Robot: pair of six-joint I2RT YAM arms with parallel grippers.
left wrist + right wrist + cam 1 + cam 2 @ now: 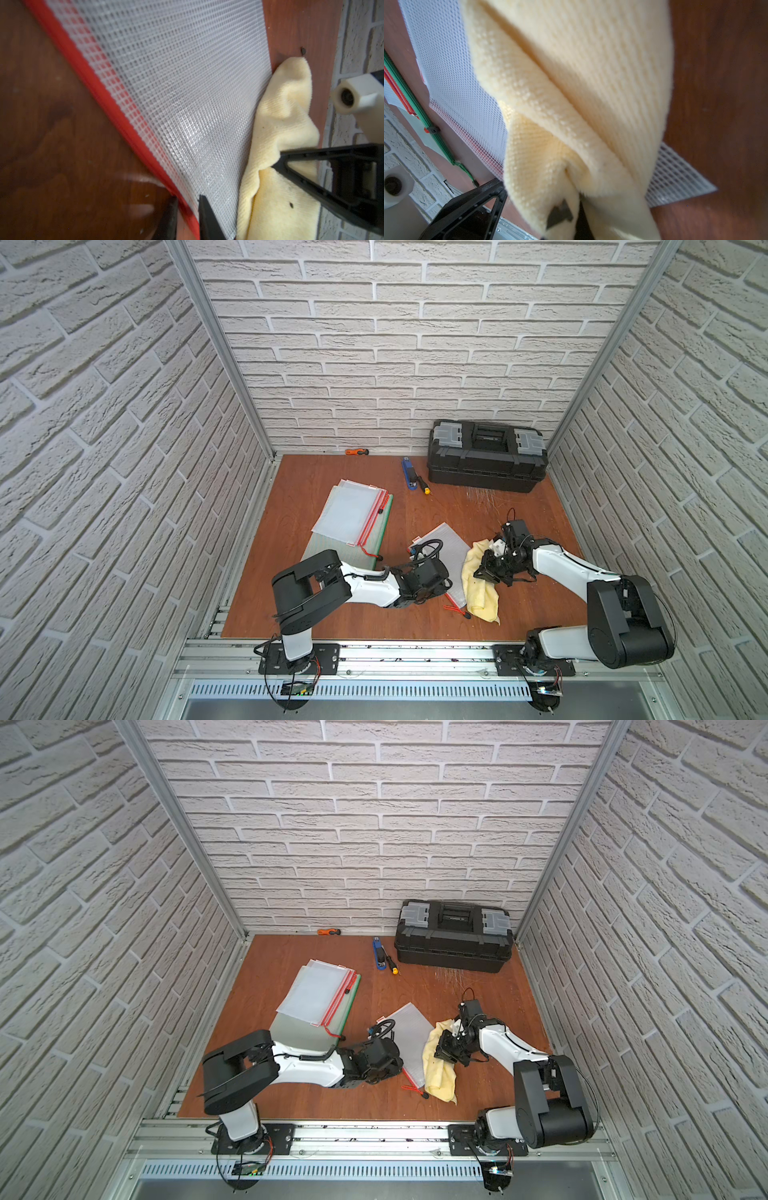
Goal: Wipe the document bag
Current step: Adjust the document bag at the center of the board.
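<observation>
The document bag (pixel 446 549), white mesh with a red zip edge, lies mid-table in both top views (pixel 411 1036). My left gripper (pixel 441 590) sits at its near zip edge. In the left wrist view the fingers (pixel 188 209) are closing on that red edge of the bag (pixel 176 93). A yellow cloth (pixel 480 593) is draped over the bag's right side and the table. My right gripper (pixel 489 572) is shut on the cloth. In the right wrist view the cloth (pixel 581 83) bunches around the fingertips (pixel 571 212), with the bag (pixel 450 83) beneath it.
A stack of document bags (pixel 353 514) with red and green edges lies at the left. A black toolbox (pixel 486 456) stands at the back right. A blue stapler (pixel 409 473) and a screwdriver (pixel 424 485) lie beside it. An orange knife (pixel 356 452) rests by the back wall.
</observation>
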